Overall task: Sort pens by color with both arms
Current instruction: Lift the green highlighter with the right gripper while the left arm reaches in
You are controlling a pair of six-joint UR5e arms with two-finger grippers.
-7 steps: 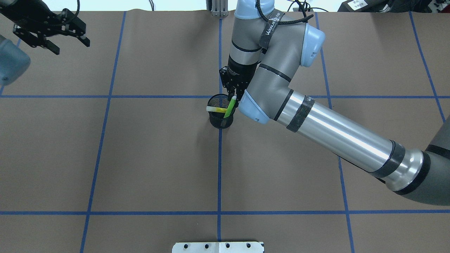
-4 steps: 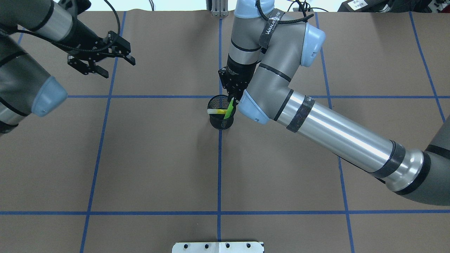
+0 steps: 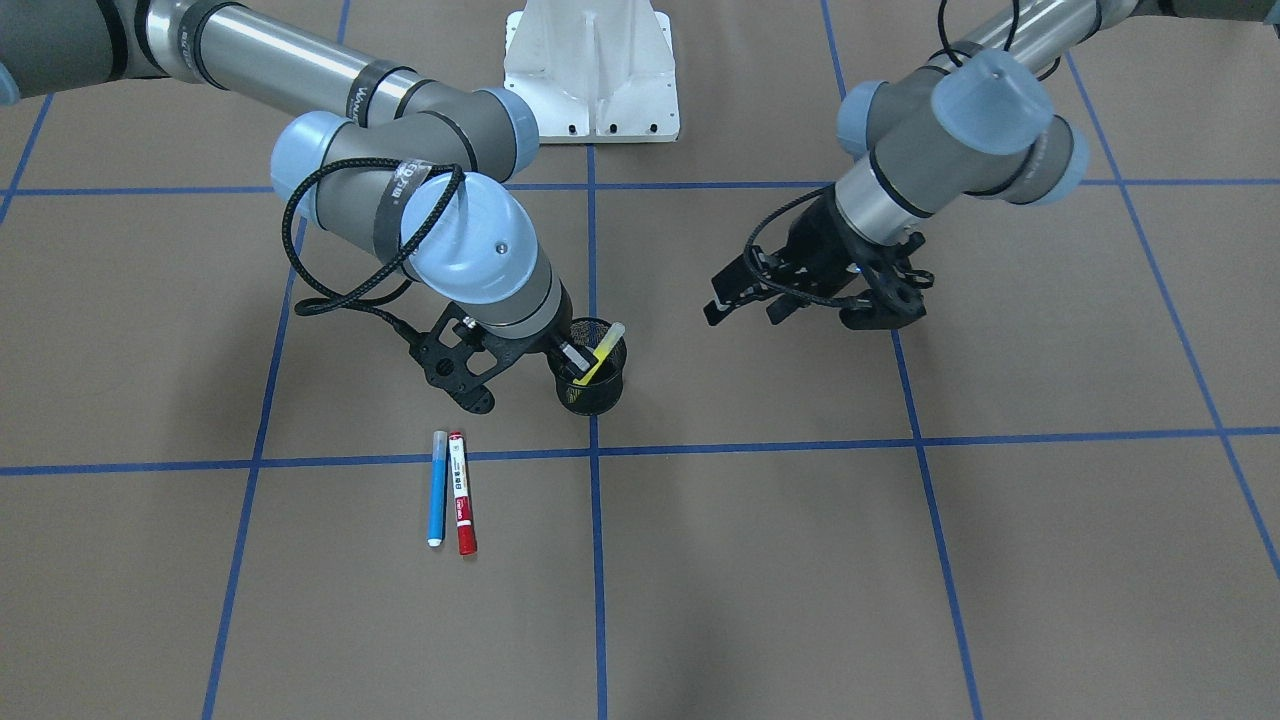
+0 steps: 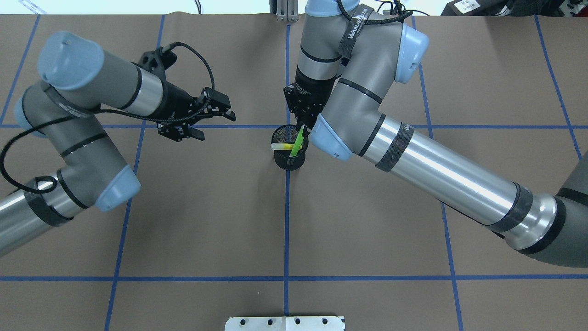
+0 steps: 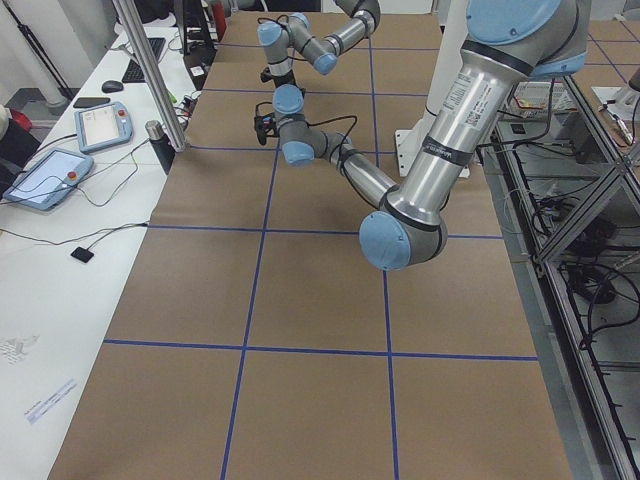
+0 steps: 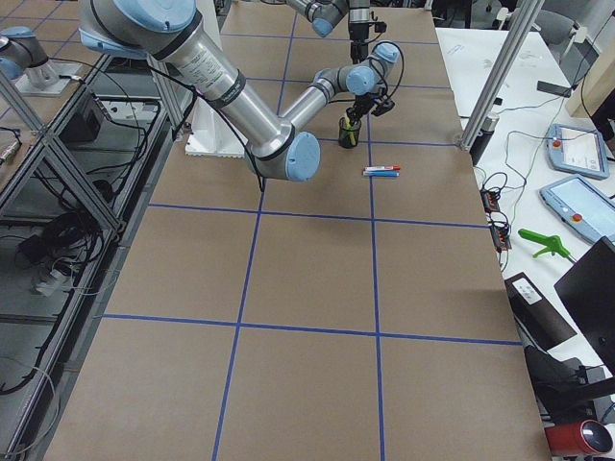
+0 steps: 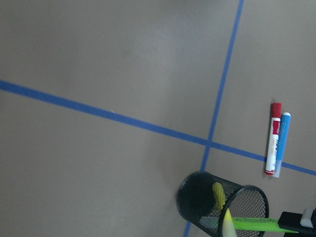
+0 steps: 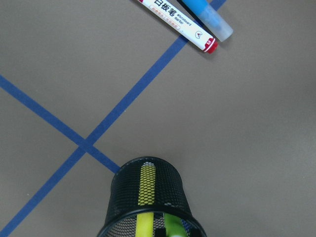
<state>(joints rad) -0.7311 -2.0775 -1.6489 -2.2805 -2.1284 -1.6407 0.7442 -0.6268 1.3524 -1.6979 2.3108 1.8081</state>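
Our left end effector (image 4: 216, 127), spread and empty, has swung in near the cup (image 4: 288, 162); our right end effector (image 4: 303, 127) stays at its rim pinching the green pen (image 4: 297, 142); the yellow pen (image 4: 281, 145) inside seems next.

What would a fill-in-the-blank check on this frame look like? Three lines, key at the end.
1. The black mesh cup holds the green pen and the ___ pen.
2. The blue pen lies on the table right beside the ___ pen.
3. The right gripper grips the green pen at the cup's mouth; the left gripper hangs ___, apart from the cup.
Missing words: yellow; red; open.
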